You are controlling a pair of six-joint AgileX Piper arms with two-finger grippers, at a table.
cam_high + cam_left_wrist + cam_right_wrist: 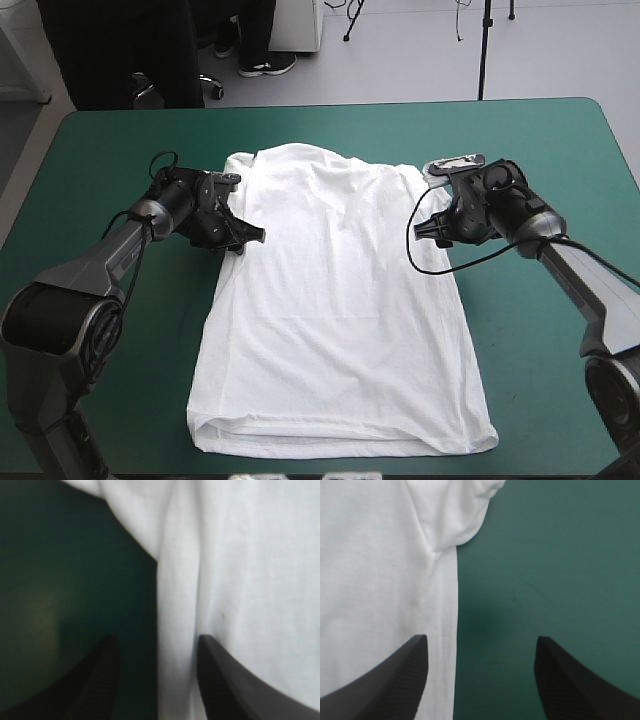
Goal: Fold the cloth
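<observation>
The T-shirt lies flat on the desk, long axis running near to far, with the left pincer and right pincer, both released, straddling its opposite side edges toward the far end.

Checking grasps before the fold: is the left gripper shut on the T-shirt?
No: the left gripper has its fingers wide apart, with the T-shirt edge lying between them.

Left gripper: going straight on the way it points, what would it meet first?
Probably the T-shirt: its side edge runs between the open fingers of the left gripper; depth unclear.
</observation>
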